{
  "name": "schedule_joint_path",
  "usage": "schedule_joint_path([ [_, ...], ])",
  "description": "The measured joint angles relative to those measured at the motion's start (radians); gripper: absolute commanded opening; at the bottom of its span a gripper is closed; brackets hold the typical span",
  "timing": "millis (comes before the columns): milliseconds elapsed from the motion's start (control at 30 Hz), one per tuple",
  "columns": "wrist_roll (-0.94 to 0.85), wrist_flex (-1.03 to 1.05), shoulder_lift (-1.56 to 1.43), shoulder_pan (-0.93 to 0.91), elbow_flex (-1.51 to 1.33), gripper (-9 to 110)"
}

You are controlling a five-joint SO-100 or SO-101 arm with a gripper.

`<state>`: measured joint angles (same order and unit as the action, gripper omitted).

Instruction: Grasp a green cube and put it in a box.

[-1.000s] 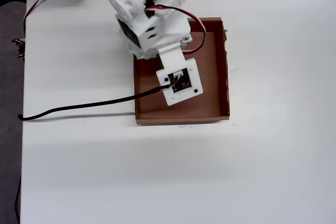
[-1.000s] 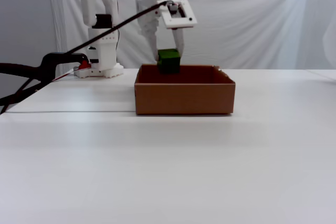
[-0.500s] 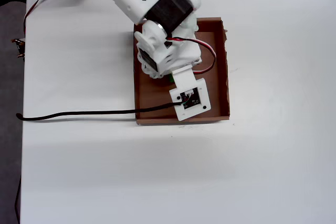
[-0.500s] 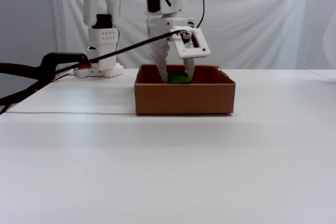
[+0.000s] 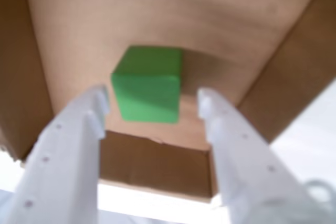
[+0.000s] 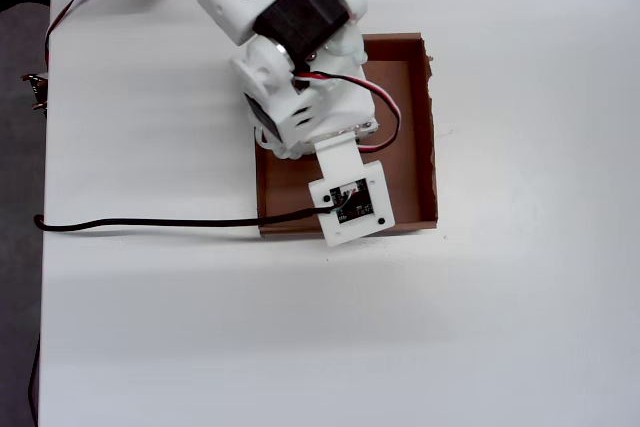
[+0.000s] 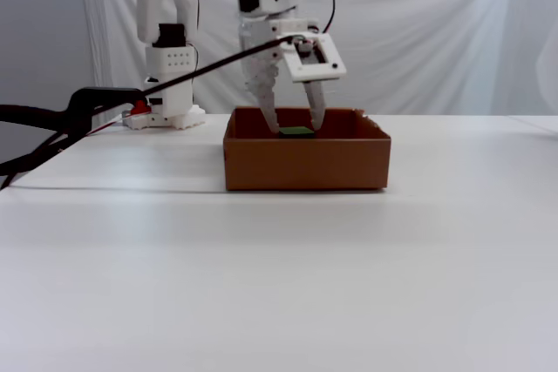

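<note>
The green cube (image 5: 147, 83) rests on the brown floor of the box (image 5: 173, 14), free of both fingers. My gripper (image 5: 152, 102) hangs just above it, open, with one white finger (image 5: 79, 145) on each side. In the fixed view the gripper (image 7: 294, 128) stands over the box (image 7: 305, 163), its tips at rim height, and only the cube's top (image 7: 296, 131) peeks above the front wall. In the overhead view the arm (image 6: 300, 107) covers the left half of the box (image 6: 412, 127) and hides the cube.
A black cable (image 6: 150, 223) runs left from the wrist camera across the white table. In the fixed view a black clamp (image 7: 87, 102) sits at the left, near the arm's base (image 7: 166, 115). A white cloth hangs behind.
The gripper came down into the box with the cube, let it go on the floor, opened, and has risen a little and shifted toward the box's near wall.
</note>
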<state>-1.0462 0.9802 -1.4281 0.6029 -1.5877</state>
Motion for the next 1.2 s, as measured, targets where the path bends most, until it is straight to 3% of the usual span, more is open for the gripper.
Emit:
schedule_joint_path([
  [167,0.008,0.132,-0.175,-0.083,-0.006,23],
  [333,0.063,0.241,-0.413,-0.295,-0.100,23],
  [633,0.101,0.227,-0.788,-0.663,-0.581,23],
  [1200,0.146,0.201,-1.516,-0.775,-1.270,23],
])
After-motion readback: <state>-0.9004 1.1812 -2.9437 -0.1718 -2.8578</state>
